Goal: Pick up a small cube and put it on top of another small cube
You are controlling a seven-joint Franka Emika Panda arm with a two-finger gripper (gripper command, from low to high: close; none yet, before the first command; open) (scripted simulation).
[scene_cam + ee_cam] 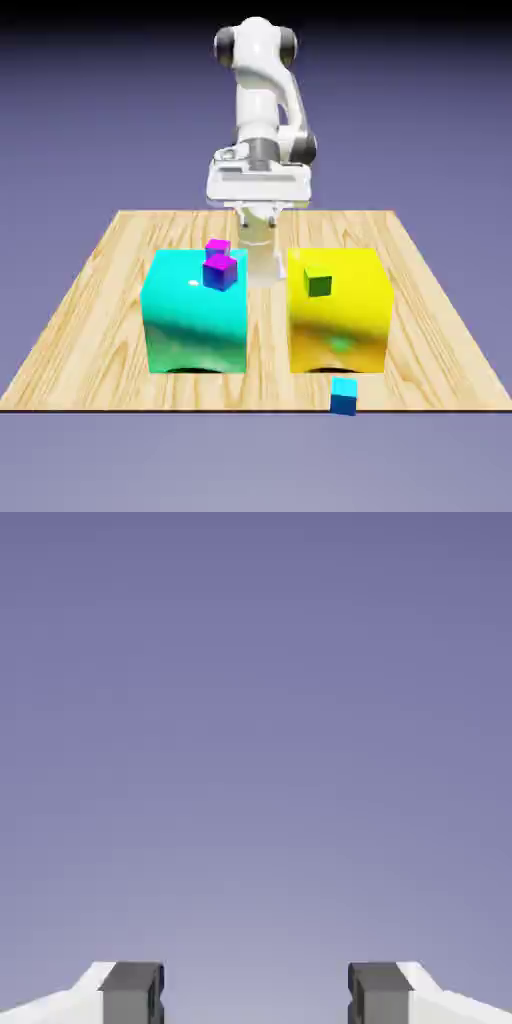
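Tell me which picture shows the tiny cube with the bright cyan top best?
The exterior view does: the tiny cyan-topped cube sits near the table's front edge, its bright top and darker blue front both showing. The hand view doesn't show it, only plain backdrop between the open gripper's fingertips.

In the exterior view we could not make out the fingertips of the gripper (pixel 256 994), too small there. The magenta cube (pixel 218 248) farther back was partly hidden behind the nearer one (pixel 220 272). In the hand view, the bottom edge cut off both fingers (pixel 132 997).
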